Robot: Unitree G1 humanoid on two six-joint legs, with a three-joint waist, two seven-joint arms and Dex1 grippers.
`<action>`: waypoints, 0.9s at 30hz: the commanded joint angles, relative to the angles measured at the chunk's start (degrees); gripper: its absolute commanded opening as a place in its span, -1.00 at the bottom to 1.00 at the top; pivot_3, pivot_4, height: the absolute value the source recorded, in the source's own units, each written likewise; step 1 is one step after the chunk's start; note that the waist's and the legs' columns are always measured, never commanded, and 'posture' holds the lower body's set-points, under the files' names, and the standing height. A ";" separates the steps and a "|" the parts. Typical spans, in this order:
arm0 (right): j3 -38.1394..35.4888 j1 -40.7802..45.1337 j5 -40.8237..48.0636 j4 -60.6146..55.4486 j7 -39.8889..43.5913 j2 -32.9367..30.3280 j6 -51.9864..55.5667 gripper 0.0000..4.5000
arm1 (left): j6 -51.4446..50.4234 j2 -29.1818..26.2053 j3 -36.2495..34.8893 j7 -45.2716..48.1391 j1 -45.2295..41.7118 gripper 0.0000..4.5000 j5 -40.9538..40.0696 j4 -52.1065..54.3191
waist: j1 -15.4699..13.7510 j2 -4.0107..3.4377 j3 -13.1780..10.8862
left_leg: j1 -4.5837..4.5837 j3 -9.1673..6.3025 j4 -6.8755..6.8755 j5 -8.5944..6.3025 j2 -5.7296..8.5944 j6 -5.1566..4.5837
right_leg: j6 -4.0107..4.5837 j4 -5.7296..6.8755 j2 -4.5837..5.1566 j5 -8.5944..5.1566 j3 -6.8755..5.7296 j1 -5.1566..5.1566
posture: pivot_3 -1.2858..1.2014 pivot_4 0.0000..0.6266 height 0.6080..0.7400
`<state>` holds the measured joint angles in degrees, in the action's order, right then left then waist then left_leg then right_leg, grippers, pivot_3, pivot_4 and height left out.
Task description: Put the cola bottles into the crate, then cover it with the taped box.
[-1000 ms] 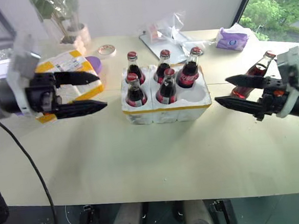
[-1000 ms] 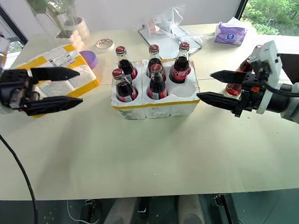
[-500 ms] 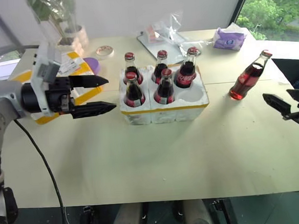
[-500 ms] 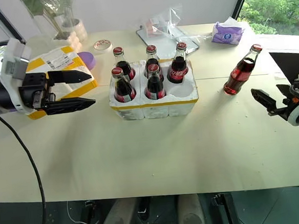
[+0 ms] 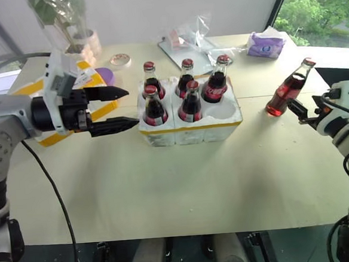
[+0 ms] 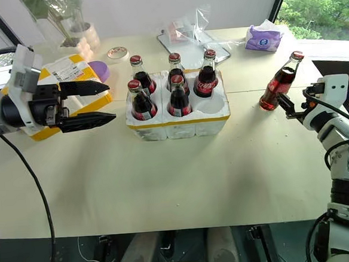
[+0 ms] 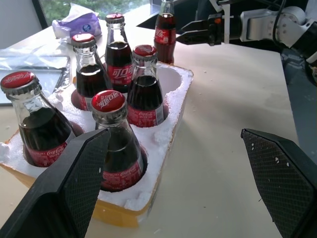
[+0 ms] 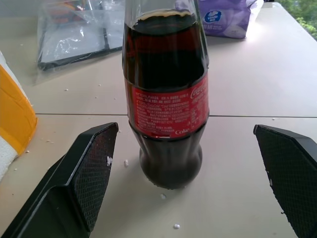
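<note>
The pale cream counter is bare along its near edge. A little farther in, on the left, the left claw hangs over the counter with its two black fingers spread wide. It holds nothing and touches nothing. Its tips point at the low white foam crate with a thin yellow strip, and stop just short of it.

Five small glass cola bottles with red caps and red labels stand upright in the crate's round wells. The near right well has no bottle in it.

On the right, the right claw is wide open too and grips nothing. In the right wrist view, the sixth cola bottle stands upright on the counter ahead of the two spread fingers, a bit apart from them. This bottle is well to the right of the crate.

Behind the left claw sits the big white foam box with wide yellow tape bands and a white label. A flat purple round thing lies just beside it. Farther back are a clear plastic bag, a purple tissue pack, a small round roll of tape and a potted plant.
</note>
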<state>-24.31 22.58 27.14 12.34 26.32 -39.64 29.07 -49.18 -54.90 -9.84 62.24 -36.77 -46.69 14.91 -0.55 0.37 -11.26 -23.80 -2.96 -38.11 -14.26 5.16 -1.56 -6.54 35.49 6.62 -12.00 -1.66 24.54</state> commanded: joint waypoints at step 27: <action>-0.30 18.11 -1.17 19.27 4.15 2.91 -13.37 0.23 | 0.45 -0.56 -0.71 -1.83 -1.31 1.00 -0.49 1.62 | 1.23 -0.10 -0.06 | 0.00 -0.03 0.08 0.08 0.00 0.15 | 0.00 0.00 -0.05 0.00 0.02 0.02 | 0.03 -0.52 0.98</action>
<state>-21.07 39.18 22.79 37.40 30.54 -35.72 16.52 -49.36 -55.21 -9.87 60.18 -36.80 -46.86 15.93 0.68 0.27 -11.32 -23.80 -2.99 -38.03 -14.18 5.16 -1.41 -6.54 35.48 6.58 -12.00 -1.64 24.57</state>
